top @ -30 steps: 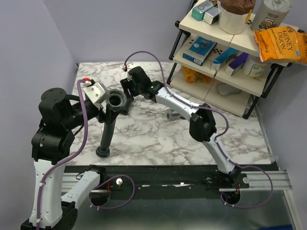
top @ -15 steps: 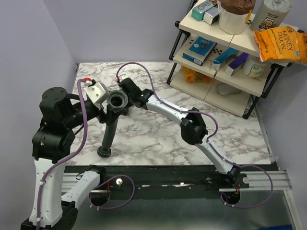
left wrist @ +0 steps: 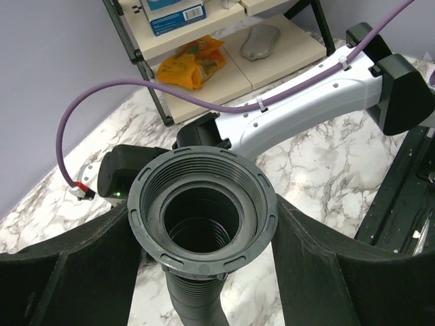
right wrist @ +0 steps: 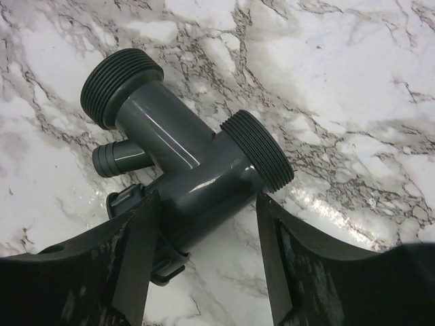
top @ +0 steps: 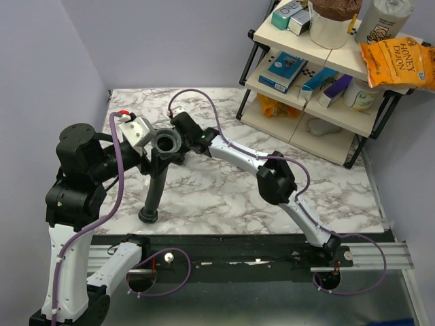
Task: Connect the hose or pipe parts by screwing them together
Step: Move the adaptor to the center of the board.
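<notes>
The black ribbed hose [top: 155,183] stands almost upright, its lower collar nut [top: 147,216] on the marble table [top: 326,197]. My left gripper [left wrist: 204,207] is shut on the upper collar nut [left wrist: 202,210], whose threaded mouth faces the left wrist camera. The dark Y-shaped fitting [right wrist: 190,170] lies flat on the table with two threaded ends [right wrist: 258,153] and a small barbed stub [right wrist: 119,157]. My right gripper [right wrist: 207,197] straddles its body, open, with a gap on the right side. In the top view the fitting is hidden behind the collar and the right gripper [top: 178,132].
A shelf rack [top: 319,81] with boxes and a snack bag stands at the back right. Purple cables [top: 204,98] loop over both arms. The left wall [top: 41,81] runs close by the left arm. The right arm [top: 238,153] stretches across the table's middle.
The right arm has reached further left and down, bringing its gripper right behind the hose's upper collar, and its jaws have narrowed slightly. The left arm and the hose have not moved.
</notes>
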Controlling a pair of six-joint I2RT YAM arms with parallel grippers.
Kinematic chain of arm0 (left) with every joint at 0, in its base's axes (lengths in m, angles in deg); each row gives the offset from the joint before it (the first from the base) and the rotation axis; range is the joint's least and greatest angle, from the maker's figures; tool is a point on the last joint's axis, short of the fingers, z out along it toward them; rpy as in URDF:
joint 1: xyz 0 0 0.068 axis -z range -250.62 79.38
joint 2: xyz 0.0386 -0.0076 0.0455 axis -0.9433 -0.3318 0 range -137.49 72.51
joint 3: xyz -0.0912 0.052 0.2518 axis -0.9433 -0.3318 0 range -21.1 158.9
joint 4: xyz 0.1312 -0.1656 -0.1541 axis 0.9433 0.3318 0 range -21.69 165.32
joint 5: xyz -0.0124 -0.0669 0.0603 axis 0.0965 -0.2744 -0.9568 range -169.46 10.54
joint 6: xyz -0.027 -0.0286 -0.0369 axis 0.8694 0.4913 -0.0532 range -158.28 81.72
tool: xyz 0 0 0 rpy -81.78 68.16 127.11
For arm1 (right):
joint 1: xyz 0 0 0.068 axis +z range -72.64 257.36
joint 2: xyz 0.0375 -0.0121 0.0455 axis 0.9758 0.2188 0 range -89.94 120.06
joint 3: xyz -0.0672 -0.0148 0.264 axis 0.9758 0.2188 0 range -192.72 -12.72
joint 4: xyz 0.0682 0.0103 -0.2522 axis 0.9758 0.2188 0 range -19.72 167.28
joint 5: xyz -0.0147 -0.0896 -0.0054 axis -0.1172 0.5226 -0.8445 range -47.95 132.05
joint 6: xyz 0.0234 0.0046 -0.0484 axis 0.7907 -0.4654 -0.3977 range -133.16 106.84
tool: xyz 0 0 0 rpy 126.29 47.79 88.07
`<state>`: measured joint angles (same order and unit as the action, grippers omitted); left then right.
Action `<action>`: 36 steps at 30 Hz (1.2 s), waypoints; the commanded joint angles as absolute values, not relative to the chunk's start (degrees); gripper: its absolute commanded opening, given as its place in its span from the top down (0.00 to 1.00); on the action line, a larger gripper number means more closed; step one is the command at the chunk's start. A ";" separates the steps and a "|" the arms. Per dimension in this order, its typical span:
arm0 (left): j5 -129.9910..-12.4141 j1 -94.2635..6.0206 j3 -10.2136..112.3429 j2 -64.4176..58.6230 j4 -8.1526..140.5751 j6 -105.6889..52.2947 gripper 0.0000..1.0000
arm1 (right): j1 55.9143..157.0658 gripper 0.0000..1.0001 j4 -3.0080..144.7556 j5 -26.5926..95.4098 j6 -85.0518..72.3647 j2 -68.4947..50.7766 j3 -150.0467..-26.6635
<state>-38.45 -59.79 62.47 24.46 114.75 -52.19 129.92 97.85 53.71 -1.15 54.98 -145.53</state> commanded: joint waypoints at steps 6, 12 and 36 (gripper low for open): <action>-36.40 -59.99 62.57 24.87 112.52 -52.08 1.00 | 129.84 0.41 103.15 64.45 -2.08 44.19 -122.16; -35.35 -59.99 63.01 24.78 112.61 -52.08 1.00 | 128.69 0.42 99.99 67.89 -1.91 33.03 -105.66; -20.31 -59.37 51.58 22.85 85.64 -33.97 1.00 | 127.28 0.12 67.12 33.28 -12.54 -14.78 -75.48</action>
